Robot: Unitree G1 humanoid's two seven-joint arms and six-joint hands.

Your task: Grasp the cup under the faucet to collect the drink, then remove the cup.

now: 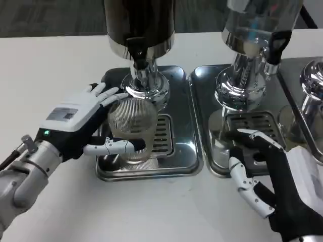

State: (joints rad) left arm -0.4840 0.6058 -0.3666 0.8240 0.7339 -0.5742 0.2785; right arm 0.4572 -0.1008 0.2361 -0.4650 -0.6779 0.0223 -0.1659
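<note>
Three drink dispensers stand along the far side of your white table: a dark-tanked dispenser on the left, a clear-tanked dispenser beside it, and the chrome edge of a third dispenser at the right border. You can see two black faucet taps, one tap on the dark tank and a second tap on the clear tank. Each of the first two has a steel drip tray: the left tray and the right tray.

One ribbed clear cup sits on the left tray's grate, below the dark dispenser's faucet. Your left hand is open around it, thumb across the front and the other fingers behind it. Your right hand rests spread at the right tray's front, holding nothing.

No readable brand or lettering shows; a grey panel on the left hand's back is too blurred to read.
</note>
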